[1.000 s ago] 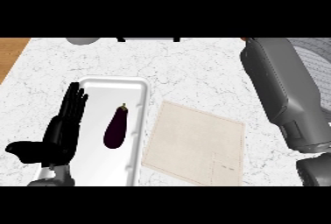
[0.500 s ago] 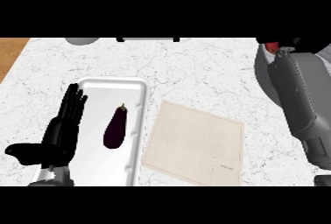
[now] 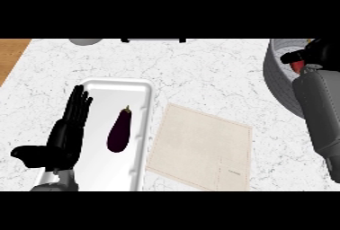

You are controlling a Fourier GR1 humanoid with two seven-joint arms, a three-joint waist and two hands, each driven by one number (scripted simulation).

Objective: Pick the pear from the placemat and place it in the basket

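My right hand (image 3: pixel 320 50) is at the far right, over the grey ribbed basket (image 3: pixel 272 76). Its fingers are curled round a small red thing (image 3: pixel 297 67), which looks like the pear and is mostly hidden by the hand. The grey right forearm (image 3: pixel 320 112) runs down the right edge and covers part of the basket. The beige placemat (image 3: pixel 203 146) lies flat in the middle of the counter with nothing on it. My left hand (image 3: pixel 66 132) rests open at the lower left, fingers straight, over the left rim of the white tray (image 3: pixel 143 130).
A dark purple eggplant (image 3: pixel 119 130) lies in the white tray, left of the placemat. A grey rounded object (image 3: pixel 86 41) and a dark bar (image 3: pixel 153 40) sit at the counter's far edge. A wooden strip (image 3: pixel 12 49) shows at the upper left.
My right arm has swung away from the placemat toward the far right, bringing the hand over the basket. The left hand has not moved.
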